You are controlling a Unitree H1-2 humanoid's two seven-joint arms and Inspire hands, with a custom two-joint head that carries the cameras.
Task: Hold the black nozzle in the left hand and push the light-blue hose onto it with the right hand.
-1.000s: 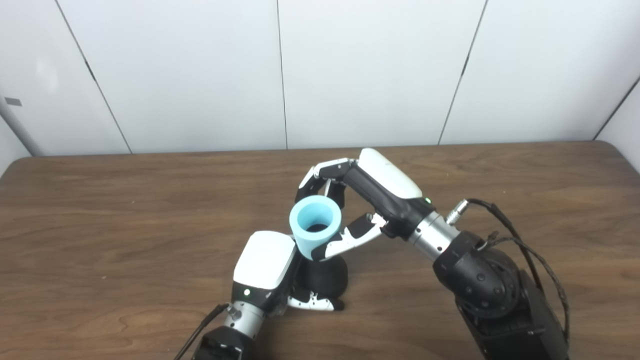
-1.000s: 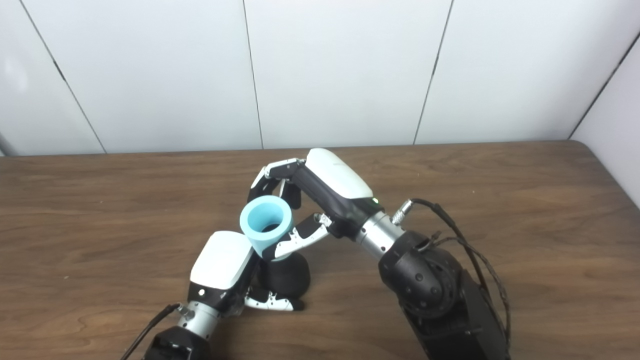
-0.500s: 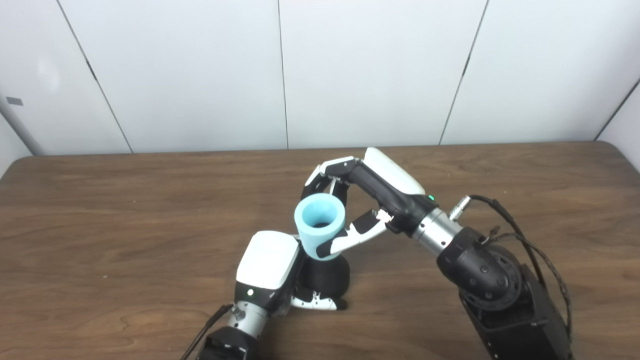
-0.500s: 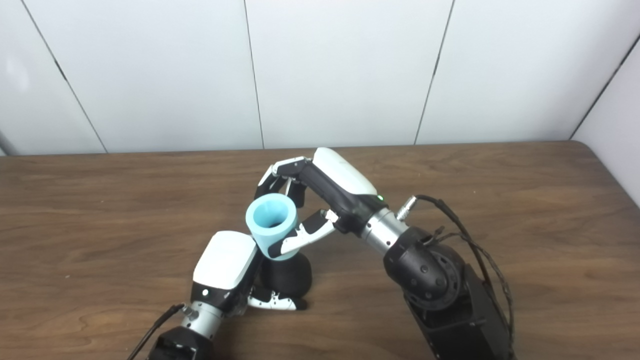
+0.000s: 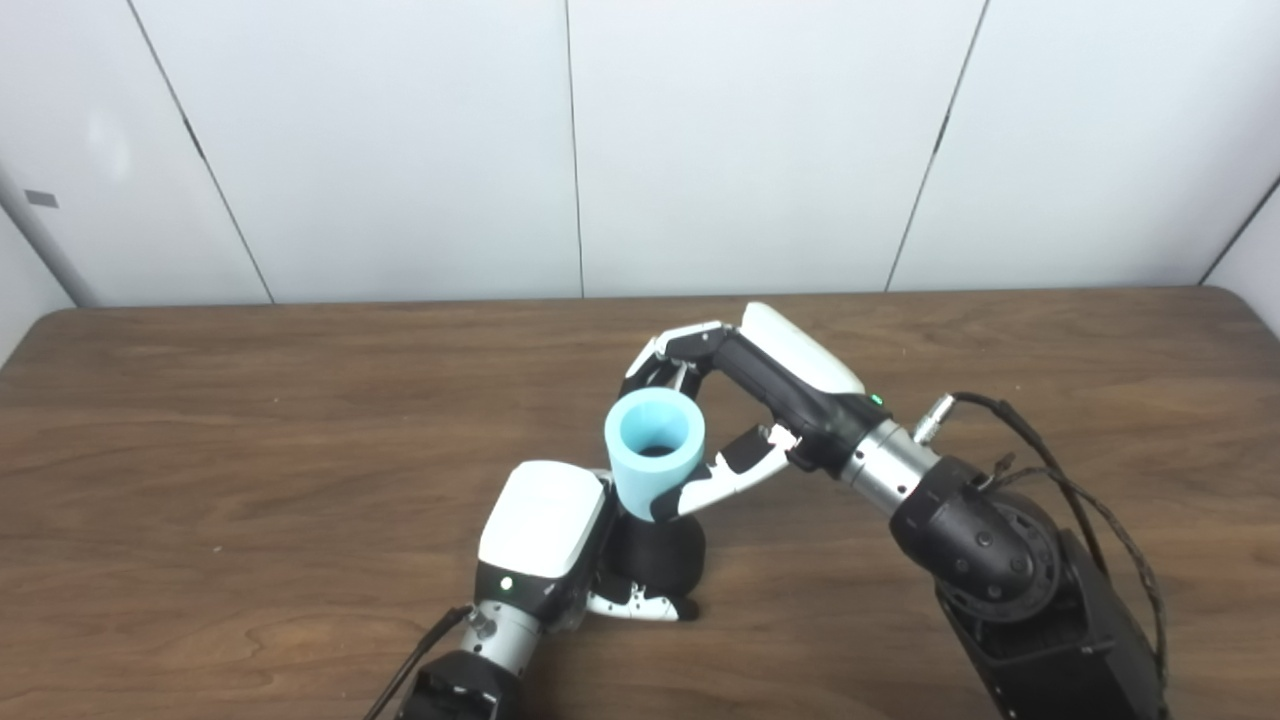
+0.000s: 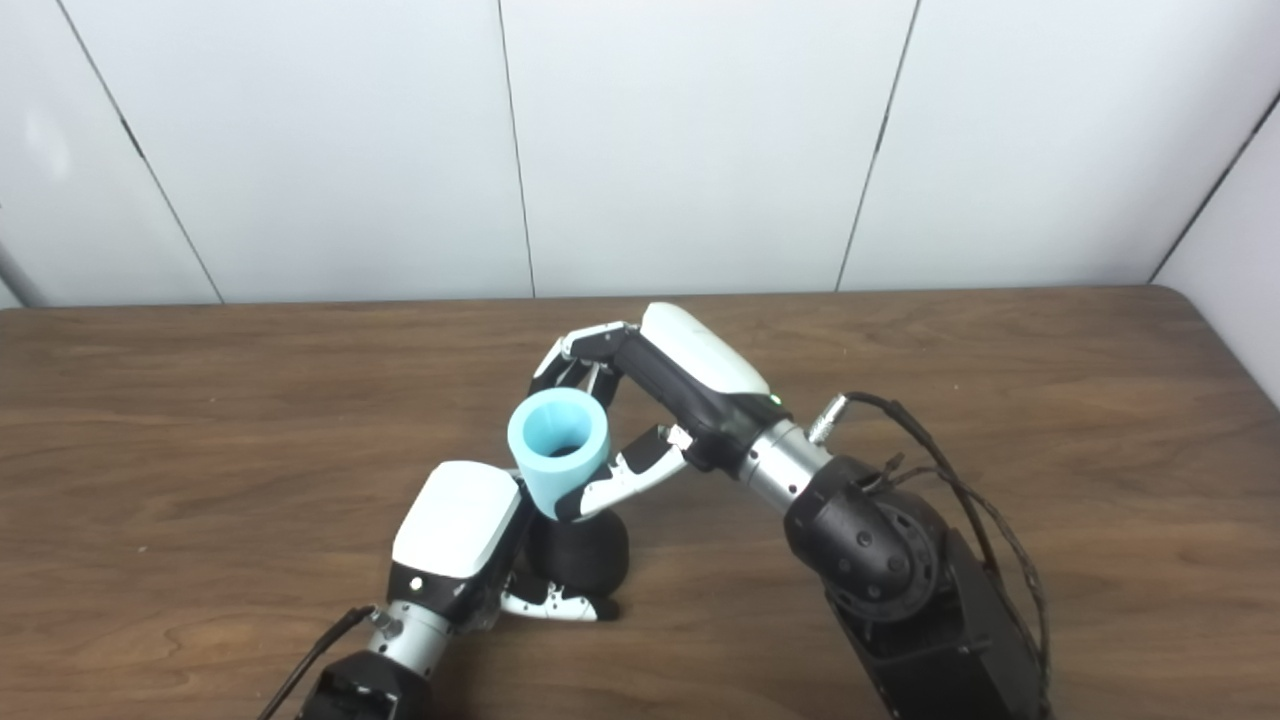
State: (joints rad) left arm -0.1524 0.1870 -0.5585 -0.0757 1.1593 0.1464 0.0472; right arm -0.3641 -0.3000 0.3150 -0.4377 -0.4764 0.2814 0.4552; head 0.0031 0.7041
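The black nozzle [image 5: 655, 556] stands on the wooden table [image 5: 200, 420] near its front middle, wide base down. My left hand [image 5: 545, 535] is shut on it from the left, thumb curled around its front. The light-blue hose [image 5: 655, 452], a short open tube, sits upright on the nozzle's top, its mouth facing up and a dark inside showing. My right hand [image 5: 745, 410] is shut on the hose from the right and behind, thumb across its lower front. The nozzle's top is hidden inside the hose.
White wall panels [image 5: 760, 140] stand behind the table's far edge. The right forearm with its black cable [image 5: 1040, 470] crosses the right front of the table. Bare wood lies to the left and at the far right.
The camera has shifted a little, moving everything slightly right and down in the picture. The hose stands more upright over the nozzle than a second ago. Both hands keep their holds.
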